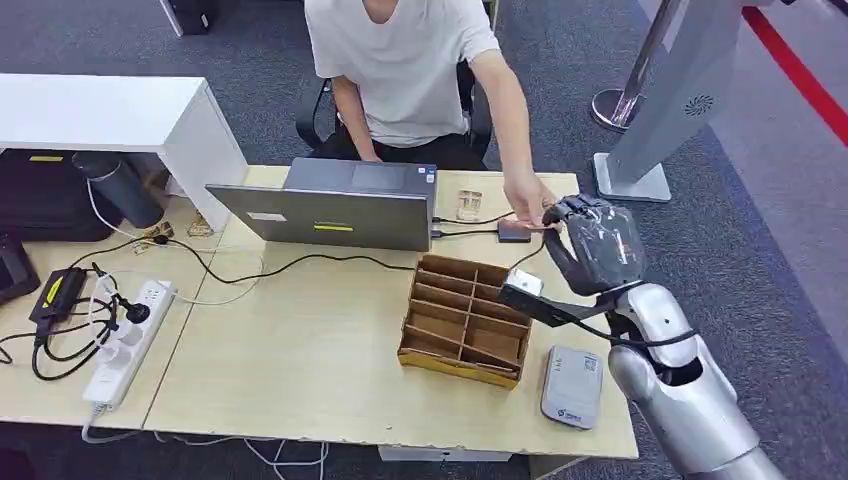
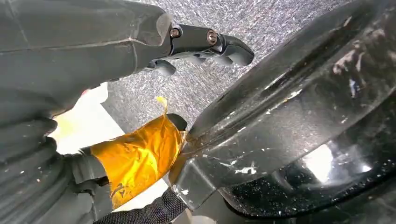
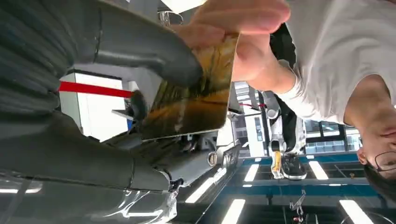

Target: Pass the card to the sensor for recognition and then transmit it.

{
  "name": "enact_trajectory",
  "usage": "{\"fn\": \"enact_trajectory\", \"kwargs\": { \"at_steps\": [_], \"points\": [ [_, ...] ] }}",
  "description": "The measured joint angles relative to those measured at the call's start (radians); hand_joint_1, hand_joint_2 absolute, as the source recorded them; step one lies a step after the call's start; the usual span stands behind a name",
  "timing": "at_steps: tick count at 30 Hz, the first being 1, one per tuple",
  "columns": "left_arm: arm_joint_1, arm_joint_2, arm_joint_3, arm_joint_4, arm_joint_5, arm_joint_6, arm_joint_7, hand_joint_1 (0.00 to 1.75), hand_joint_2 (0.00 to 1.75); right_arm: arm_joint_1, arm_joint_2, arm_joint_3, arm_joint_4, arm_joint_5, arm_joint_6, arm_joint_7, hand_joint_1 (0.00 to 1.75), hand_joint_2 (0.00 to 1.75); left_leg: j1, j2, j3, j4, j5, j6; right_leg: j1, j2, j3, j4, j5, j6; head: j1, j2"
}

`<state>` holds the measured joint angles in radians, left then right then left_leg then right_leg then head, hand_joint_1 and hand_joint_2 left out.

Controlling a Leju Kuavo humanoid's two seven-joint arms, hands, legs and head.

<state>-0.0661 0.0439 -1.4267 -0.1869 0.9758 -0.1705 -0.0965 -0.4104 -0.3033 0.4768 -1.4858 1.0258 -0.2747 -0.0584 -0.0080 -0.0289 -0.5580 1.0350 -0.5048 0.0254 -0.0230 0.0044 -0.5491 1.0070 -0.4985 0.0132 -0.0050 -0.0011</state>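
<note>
Card: gold and shiny, the card (image 3: 191, 100) sits pinched between the thumb and fingers of the right robot hand (image 1: 592, 245), and the person's hand (image 1: 528, 205) has hold of its far end too.
Handover: looks like the person giving the card to the right robot hand is mid-way, both parties on the card, nobody has let go yet as far as I can tell.
Sensor: grey reader (image 1: 572, 386) lies on the counter (image 1: 300, 350) just beside the wooden organiser (image 1: 462, 320), on its robot-side corner; card is well apart from it now, up beyond the organiser's far end, so I'd guess the scan is still to come.
Left robot hand: hangs over grey carpet in its wrist view, left robot hand (image 2: 196, 44) fingers loosely apart, nothing in them.
Left to do: person lets go, right robot hand takes the card to the sensor, then passes it on.
</note>
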Motion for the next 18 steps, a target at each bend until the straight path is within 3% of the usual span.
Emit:
{"fn": "enact_trajectory", "kwargs": {
  "at_steps": [7,15,18],
  "points": [
    [0.001,0.003,0.0,0.001,0.003,-0.04,-0.03,0.0,1.75,-0.02,0.001,0.004,0.0,-0.013,0.009,-0.01,1.75,1.75,0.0,0.0,0.0,0.0,0.0,0.0,0.0,0.0,0.0,0.0,0.0,0.0,0.0,0.0],
    [0.004,0.003,0.0,0.002,0.01,-0.032,-0.042,0.0,1.75,-0.025,0.002,0.006,0.0,-0.014,0.01,-0.011,1.75,1.75,0.0,0.0,0.0,0.0,0.0,0.0,0.0,0.0,0.0,0.0,0.0,0.0,0.0,0.0],
    [0.011,-0.003,0.0,0.004,0.029,0.002,-0.047,0.0,1.75,0.077,-0.045,-0.037,-0.099,-0.04,-0.044,-0.01,1.75,1.75,0.0,-0.002,-0.001,0.001,0.0,0.0,0.0,-0.001,-0.001,-0.001,-0.001,0.001,0.0,0.0]
  ]
}}
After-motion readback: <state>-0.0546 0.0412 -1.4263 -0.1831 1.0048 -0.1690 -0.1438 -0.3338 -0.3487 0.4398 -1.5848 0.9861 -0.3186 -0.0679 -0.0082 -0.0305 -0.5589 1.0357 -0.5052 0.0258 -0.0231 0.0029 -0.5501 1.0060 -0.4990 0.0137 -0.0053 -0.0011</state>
